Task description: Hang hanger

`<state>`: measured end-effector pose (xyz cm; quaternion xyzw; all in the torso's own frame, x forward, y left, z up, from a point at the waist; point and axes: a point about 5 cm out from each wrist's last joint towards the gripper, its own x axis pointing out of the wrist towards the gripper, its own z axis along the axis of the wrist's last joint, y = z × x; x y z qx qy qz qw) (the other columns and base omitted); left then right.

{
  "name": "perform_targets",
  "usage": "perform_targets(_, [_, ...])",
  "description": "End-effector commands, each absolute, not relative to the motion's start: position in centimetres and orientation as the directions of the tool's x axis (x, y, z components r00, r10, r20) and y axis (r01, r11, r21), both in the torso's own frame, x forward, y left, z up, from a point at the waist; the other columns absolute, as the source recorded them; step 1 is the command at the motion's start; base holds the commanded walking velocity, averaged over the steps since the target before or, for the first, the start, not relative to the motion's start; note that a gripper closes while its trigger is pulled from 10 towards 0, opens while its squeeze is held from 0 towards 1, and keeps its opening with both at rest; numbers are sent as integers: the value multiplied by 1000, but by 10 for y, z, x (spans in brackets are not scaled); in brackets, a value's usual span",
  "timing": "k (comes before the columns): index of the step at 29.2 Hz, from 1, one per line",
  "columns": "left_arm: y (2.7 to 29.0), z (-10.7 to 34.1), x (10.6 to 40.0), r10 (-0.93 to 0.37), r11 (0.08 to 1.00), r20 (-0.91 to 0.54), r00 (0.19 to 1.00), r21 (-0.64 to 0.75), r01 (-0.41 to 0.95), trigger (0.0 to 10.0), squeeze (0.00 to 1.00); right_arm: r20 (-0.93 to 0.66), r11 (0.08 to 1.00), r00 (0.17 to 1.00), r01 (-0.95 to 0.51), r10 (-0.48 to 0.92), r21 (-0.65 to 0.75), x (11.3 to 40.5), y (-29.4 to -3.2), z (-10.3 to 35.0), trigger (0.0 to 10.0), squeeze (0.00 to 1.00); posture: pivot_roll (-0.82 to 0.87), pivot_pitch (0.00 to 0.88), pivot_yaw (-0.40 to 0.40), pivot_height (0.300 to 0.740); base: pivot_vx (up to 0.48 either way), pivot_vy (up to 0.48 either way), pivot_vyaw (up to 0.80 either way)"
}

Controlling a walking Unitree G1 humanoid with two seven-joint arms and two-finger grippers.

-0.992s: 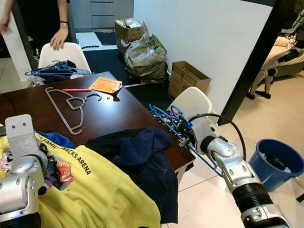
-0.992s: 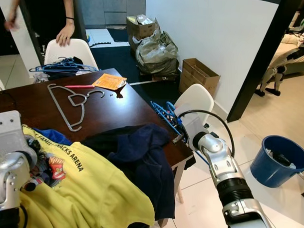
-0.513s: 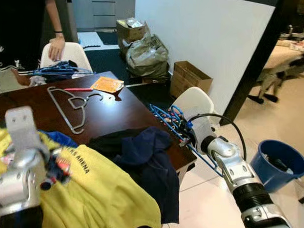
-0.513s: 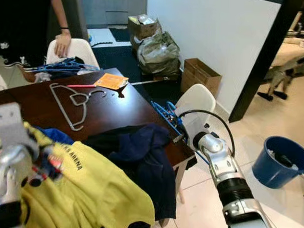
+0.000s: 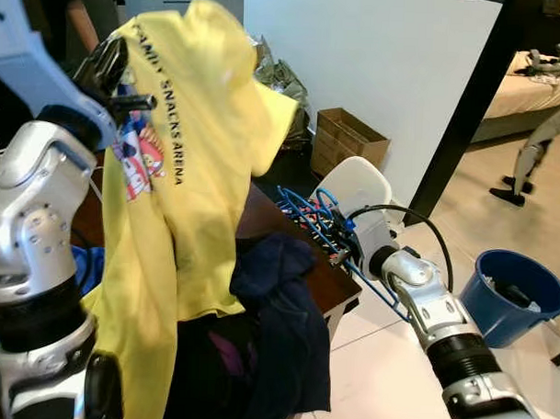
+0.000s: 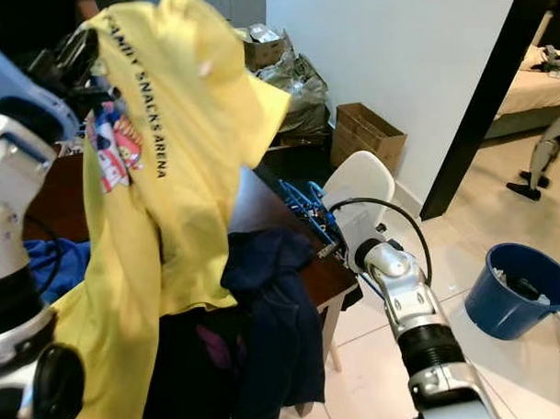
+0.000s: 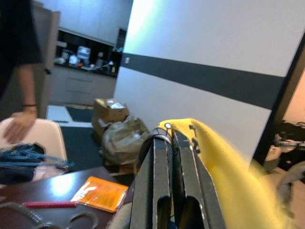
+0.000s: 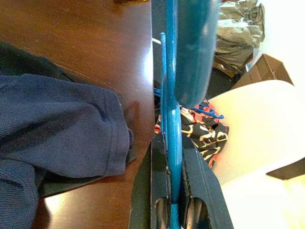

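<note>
**Item record: yellow T-shirt raised, blue hanger gripped at desk edge**

- Left hand [image 5: 119,71]: fingers closed on the yellow T-shirt [image 5: 185,169], lifted high; the cloth hangs down beside the arm toward the desk [image 6: 328,271].
- Right hand [image 5: 338,257]: fingers clamped on the bar of a blue plastic hanger [image 5: 312,220], held level at the desk's corner, just beside a white chair [image 5: 359,189].
- Navy garment [image 5: 276,310]: heaped on the desk edge, spilling over it, near the hanger.
- Also present: cardboard box [image 5: 347,138] by the wall, blue bucket [image 5: 516,296] on the floor, orange packet [image 7: 100,193] on the desk.
- Handling note (judgement): the shirt's neck opening is not distinguishable, so the step likely calls for spreading the collar first, then sliding one hanger shoulder inside. Keep the hanger clear of the navy garment to avoid snagging.
</note>
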<state>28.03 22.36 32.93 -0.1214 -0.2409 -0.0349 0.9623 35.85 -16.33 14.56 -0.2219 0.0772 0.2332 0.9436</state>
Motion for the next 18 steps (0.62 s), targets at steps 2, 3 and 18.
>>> perform_targets(2, [228, 321, 275, -5, 968, 447, 894, -223, 117, 0, 0, -253, 795, 881, -470, 399, -384, 357, -166, 145, 10000, 0, 64, 0, -46, 740, 0, 0, 0])
perform_targets(3, [247, 284, 263, 63, 971, 335, 940, -240, 21, 0, 0, -257, 791, 877, -478, 405, -383, 357, -165, 144, 10000, 0, 72, 0, -47, 740, 0, 0, 0])
perform_targets(18, [305, 98, 155, 329, 880, -356, 875, -221, -421, 2431, 0, -273, 776, 864, -501, 423, -384, 359, -162, 143, 10000, 0, 109, 0, -57, 740, 0, 0, 0])
